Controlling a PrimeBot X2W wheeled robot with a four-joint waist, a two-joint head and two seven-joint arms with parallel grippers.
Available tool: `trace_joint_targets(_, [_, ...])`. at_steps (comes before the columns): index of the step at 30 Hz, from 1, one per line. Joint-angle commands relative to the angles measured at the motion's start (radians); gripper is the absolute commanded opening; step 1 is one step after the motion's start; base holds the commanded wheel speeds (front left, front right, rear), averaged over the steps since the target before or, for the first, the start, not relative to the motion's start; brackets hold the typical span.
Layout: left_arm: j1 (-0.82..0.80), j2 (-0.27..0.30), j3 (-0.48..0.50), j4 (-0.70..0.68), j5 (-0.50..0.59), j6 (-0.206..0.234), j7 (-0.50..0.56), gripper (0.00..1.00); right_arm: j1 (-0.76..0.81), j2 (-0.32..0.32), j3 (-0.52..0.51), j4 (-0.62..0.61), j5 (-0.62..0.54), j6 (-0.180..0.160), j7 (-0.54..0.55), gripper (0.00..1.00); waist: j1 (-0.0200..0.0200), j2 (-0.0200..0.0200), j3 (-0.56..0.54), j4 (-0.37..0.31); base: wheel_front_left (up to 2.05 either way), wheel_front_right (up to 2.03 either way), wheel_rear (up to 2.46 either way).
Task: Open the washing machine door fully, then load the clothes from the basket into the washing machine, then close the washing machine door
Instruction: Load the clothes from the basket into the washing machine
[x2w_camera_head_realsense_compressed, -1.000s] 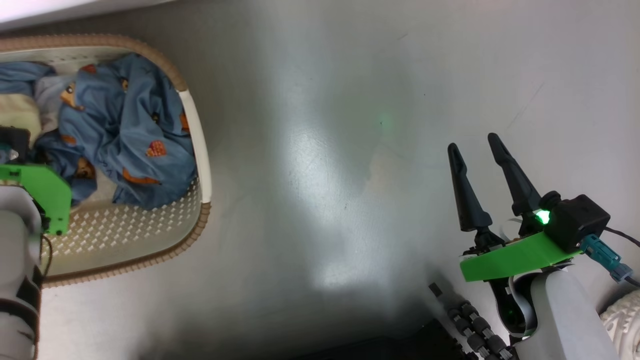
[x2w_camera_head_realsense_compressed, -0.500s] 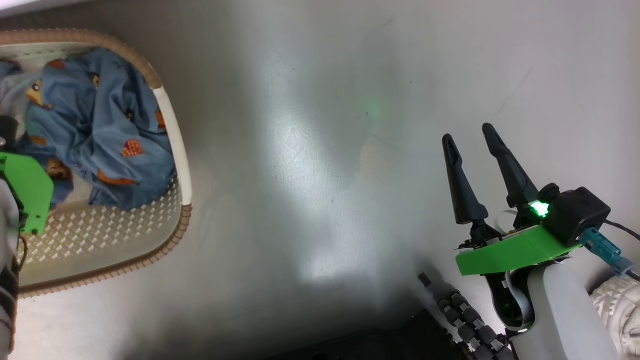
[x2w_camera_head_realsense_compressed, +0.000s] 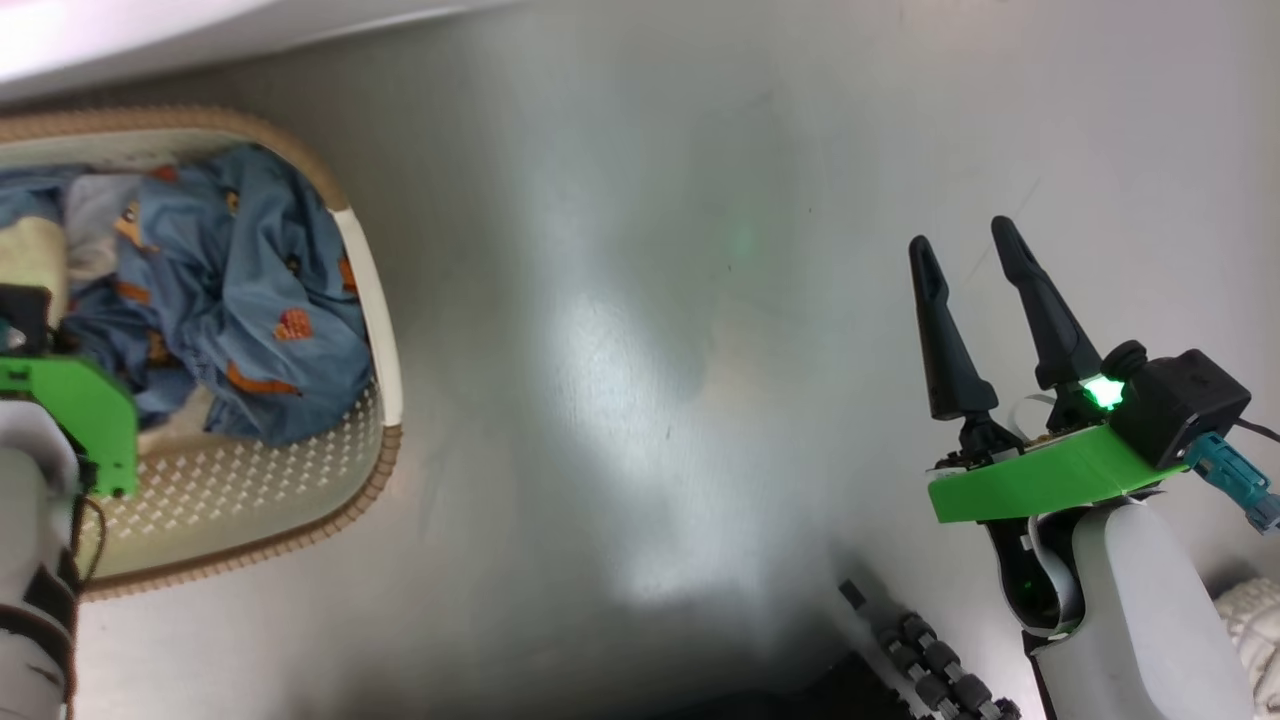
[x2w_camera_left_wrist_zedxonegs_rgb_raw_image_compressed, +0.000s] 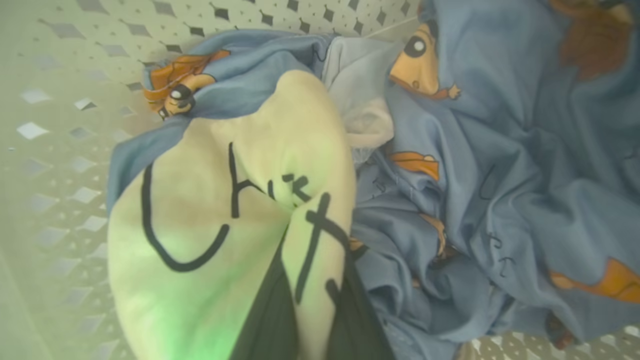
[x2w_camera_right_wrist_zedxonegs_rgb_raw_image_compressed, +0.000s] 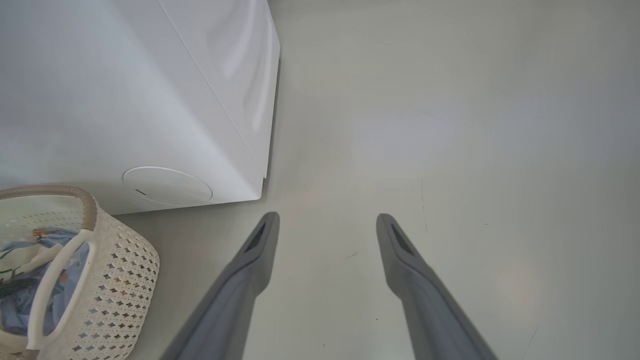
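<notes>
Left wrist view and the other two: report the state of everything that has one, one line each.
basket: upright on the floor, clothes inside.
blue garment: crumpled in the basket.
cream garment: in the basket, a fold pinched between two dark fingers.
left gripper: shut on the cream garment.
right gripper: open, empty, over the floor.
washing machine: standing by the basket; door state cannot be told.

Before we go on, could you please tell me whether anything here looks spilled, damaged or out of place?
Nothing stands out. The clothes lie bunched inside the basket. The left hand is shut on the cream garment; the right hand hangs open above the floor.
</notes>
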Motion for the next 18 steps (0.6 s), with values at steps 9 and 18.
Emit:
trace_joint_targets(9, [0.142, -0.011, 0.059, 0.005, -0.094, -0.053, -0.087, 0.00, 0.045, 0.001, -0.004, 0.027, -0.027, 0.002, -0.005, 1.00, 0.0000, 0.0000, -0.200, 0.057, 0.00, 0.00, 0.00])
trace_joint_targets(18, [0.280, -0.079, 0.082, -0.178, -0.152, -0.061, -0.101, 0.00, 0.086, 0.001, -0.021, 0.045, -0.060, 0.002, -0.005, 1.00, 0.0000, 0.0000, -0.352, 0.107, 0.00, 0.00, 0.00])
